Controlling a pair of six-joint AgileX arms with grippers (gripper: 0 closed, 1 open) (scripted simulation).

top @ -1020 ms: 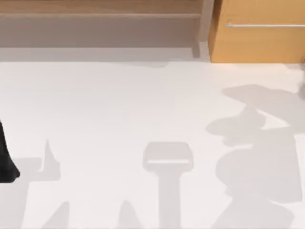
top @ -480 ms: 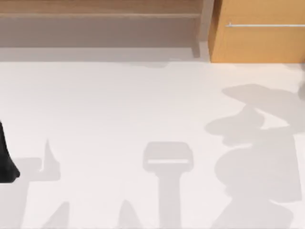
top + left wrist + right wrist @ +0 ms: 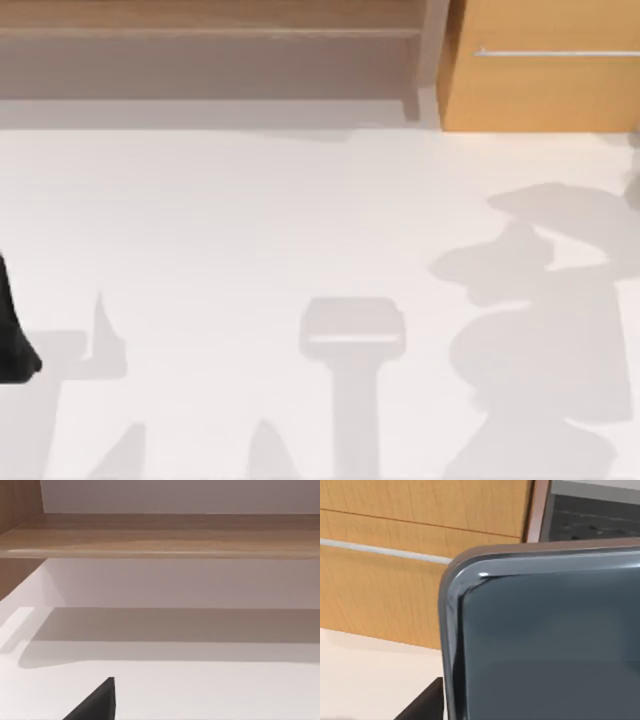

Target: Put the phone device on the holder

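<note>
The phone device (image 3: pixel 545 645) sits close against our right wrist camera, apparently carried by our right end effector; its grasp we cannot tell. Holder placement remains outstanding.

White table, wooden furniture behind

The white table (image 3: pixel 250 220) carries soft grey shadows. Along its far edge runs a low wooden shelf (image 3: pixel 210 20) at the top view's left, and beside it to the right stands an orange-wood cabinet (image 3: pixel 540 90) with 1 thin silvery handle bar (image 3: pixel 555 52) across its front.
</note>
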